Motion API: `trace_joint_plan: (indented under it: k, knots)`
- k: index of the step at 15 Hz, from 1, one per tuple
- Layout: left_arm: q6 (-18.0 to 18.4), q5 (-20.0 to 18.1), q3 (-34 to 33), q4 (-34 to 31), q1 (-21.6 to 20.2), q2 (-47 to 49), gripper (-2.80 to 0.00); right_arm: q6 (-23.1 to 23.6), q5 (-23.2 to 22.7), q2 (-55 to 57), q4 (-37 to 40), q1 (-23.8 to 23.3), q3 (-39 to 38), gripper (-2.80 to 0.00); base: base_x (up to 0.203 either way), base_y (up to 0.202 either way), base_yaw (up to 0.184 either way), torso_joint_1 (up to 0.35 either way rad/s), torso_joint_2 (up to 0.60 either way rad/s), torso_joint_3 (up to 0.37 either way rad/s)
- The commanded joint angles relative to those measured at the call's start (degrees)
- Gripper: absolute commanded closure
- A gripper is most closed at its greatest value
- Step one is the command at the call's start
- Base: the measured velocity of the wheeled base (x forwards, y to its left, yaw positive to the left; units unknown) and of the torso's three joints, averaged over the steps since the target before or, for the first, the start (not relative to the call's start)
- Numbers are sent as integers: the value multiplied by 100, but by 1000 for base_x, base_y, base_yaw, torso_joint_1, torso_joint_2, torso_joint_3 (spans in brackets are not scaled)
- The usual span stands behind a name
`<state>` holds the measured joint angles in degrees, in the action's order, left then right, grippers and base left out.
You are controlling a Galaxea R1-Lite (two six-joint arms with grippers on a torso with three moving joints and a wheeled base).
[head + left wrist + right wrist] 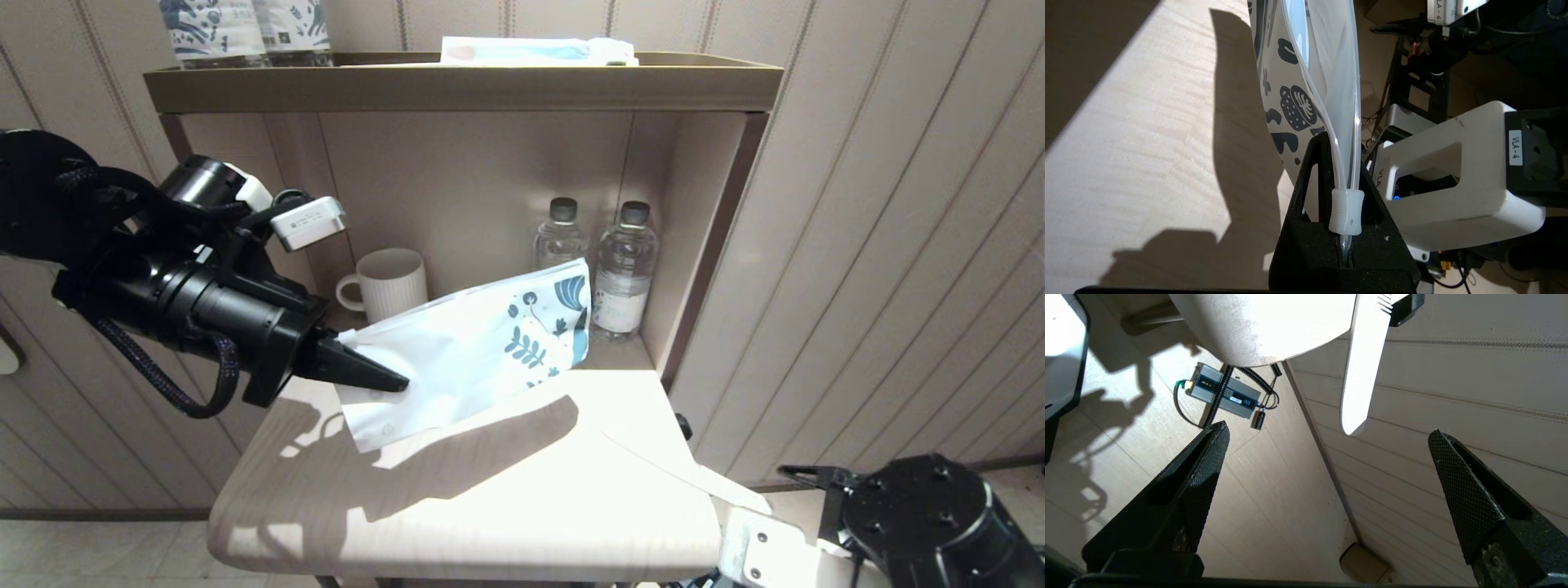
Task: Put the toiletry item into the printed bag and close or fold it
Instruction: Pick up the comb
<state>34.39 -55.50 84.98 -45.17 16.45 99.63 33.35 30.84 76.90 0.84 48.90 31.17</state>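
Toiletry item lies at the surface edge, about 4 o'clock, overhanging. Printed bag held above mid-surface, left end effector pinching its strip end. Right end effector spread wide, under the stick's tip. Step in hand: pickup; next, close on stick, bring it to the bag mouth.

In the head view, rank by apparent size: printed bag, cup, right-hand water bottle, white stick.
1. Printed bag, clearly largest.
2. Right water bottle and cup: too alike to rank.
3. White stick, slimmest, though nearer the camera.
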Motion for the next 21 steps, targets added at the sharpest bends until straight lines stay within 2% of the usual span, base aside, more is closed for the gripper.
trace_joint_plan:
  k: [1,12,14,19,21]
  knots:
    - [24,-39,-63,29,0,-45,0,42,66,123,4,-52,104,-280,0,0,0,0,0,0]
    - [15,-75,-87,105,17,-49,0,202,159,389,-35,-281,159,-280,0,0,0,0,0,0]
    - [6,-75,-116,199,17,-40,0,228,295,565,-347,-290,40,-280,0,0,0,0,0,0]
    - [-2,-75,-176,272,17,-48,0,291,300,930,-779,-307,86,-280,0,0,0,0,0,0]
    - [15,-75,-193,272,17,-40,0,339,300,1095,-947,-469,99,-280,0,0,0,0,0,0]
